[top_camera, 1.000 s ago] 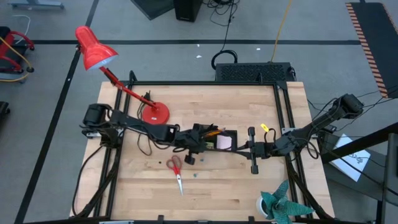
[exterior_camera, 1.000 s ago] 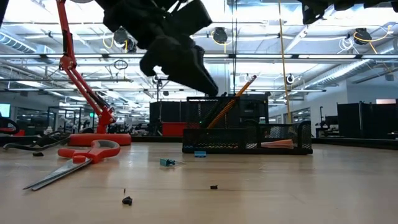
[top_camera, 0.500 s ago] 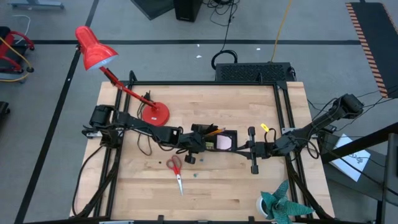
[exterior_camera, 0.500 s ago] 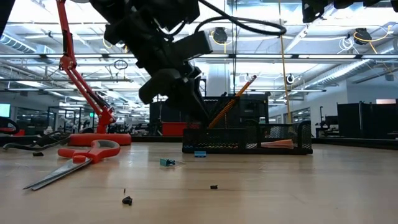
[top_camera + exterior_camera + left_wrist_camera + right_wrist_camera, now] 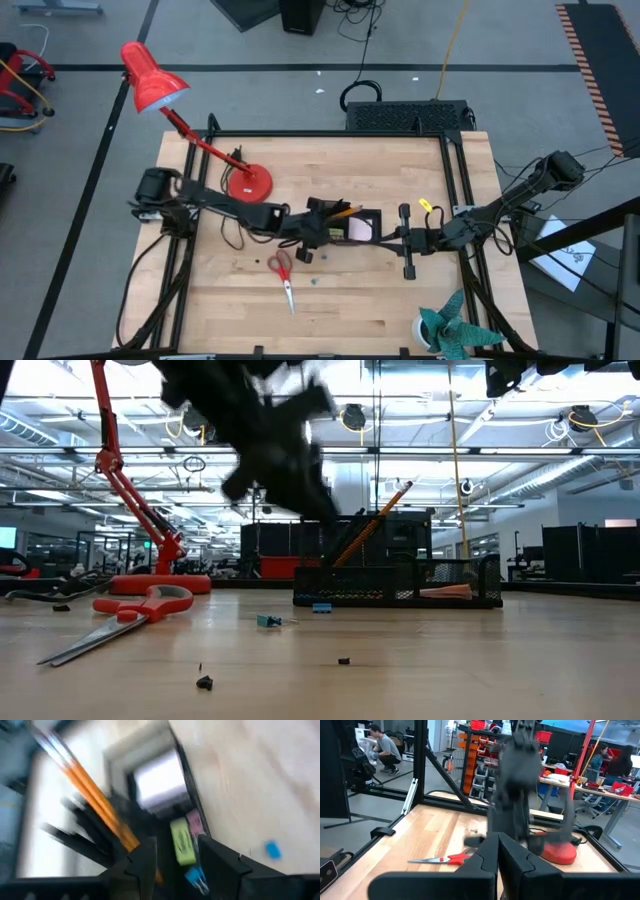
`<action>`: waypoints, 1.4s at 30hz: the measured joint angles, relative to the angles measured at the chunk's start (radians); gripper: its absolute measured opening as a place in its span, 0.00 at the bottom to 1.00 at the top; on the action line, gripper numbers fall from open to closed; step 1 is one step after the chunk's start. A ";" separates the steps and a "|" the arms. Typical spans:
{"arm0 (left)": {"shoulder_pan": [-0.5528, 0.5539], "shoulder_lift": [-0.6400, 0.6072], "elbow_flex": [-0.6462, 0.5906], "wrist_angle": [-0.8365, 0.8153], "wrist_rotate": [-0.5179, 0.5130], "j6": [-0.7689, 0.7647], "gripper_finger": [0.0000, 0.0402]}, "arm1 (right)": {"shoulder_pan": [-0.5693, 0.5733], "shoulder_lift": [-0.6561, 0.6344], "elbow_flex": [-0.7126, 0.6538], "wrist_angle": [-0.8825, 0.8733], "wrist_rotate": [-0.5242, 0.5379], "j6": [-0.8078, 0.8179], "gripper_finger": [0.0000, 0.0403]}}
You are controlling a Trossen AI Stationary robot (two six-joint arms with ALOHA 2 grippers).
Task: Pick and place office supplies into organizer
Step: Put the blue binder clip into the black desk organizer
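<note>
The black organizer [image 5: 350, 222] stands mid-table with orange pencils [image 5: 95, 800] and dark pens [image 5: 75, 840] upright in its left end and the pink note pad [image 5: 360, 229] lying inside. My left gripper [image 5: 177, 842] hovers open over it; below the gap lie a yellow-green piece [image 5: 182, 845] and a blue clip [image 5: 195, 875]. The red-handled scissors [image 5: 283, 272] lie flat nearer the front, with a blue clip [image 5: 268, 621] on the wood and a tiny yellow piece [image 5: 425, 205] right of the organizer. My right gripper [image 5: 497, 855] waits shut to the organizer's right.
A red desk lamp [image 5: 245, 182] stands at the back left, its head [image 5: 155, 85] past the table edge. A teal spiky object [image 5: 455, 325] sits at the front right. A black box with cables [image 5: 410, 115] lies behind the far edge. Small dark bits [image 5: 204, 682] dot the front.
My left gripper dipped toward the organizer's left end by the pencils, then came back up a little; it is blurred in motion now. The scissors, the clips and the organizer have stayed where they were.
</note>
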 joint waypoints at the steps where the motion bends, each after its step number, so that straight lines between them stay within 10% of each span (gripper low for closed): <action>1: -0.015 -0.029 0.003 -0.004 -0.028 0.009 0.37 | 0.000 0.000 0.000 0.001 0.000 0.000 0.01; 14: -0.299 -0.587 -0.089 -0.257 -0.227 -0.157 0.04 | 0.005 0.000 0.001 -0.017 -0.003 0.007 0.01; 28: -0.553 -1.023 -0.917 0.766 -0.550 -0.173 0.02 | 0.007 -0.034 0.000 -0.053 -0.046 0.018 0.01; 42: -0.566 -1.021 -1.074 0.836 -0.618 -0.397 0.01 | -0.061 0.046 -0.001 -0.113 -0.083 0.096 0.01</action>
